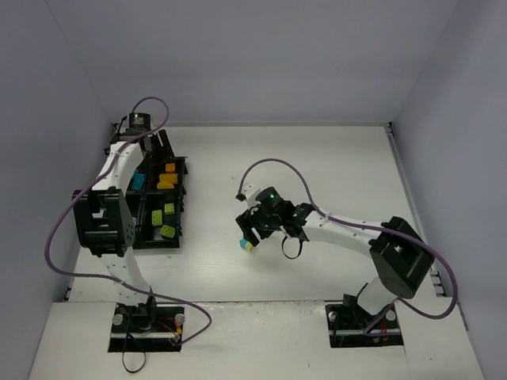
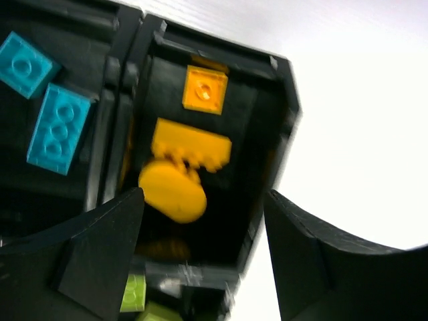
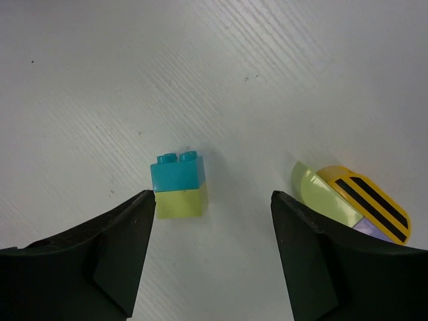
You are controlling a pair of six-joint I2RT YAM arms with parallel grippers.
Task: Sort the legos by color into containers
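The black four-compartment tray (image 1: 181,190) stands at the left. It holds orange bricks (image 1: 168,176), two teal bricks (image 1: 136,182) and lime bricks (image 1: 165,222). My left gripper (image 2: 204,200) is open and empty above the orange compartment (image 2: 284,114), over a square orange plate (image 2: 205,90), an orange brick (image 2: 190,144) and a blurred rounded orange piece (image 2: 172,190). Two teal bricks (image 2: 59,128) lie in the compartment beside it. My right gripper (image 3: 212,200) is open above a teal-on-lime stack (image 3: 178,184) lying on the table close to its left finger. The stack also shows in the top view (image 1: 248,245).
A curved piece in lime, purple and yellow with black stripes (image 3: 351,197) lies on the table by my right gripper's right finger. Lime bricks (image 2: 134,294) show in the compartment below the orange one. Grey walls close in the table at the left, back and right.
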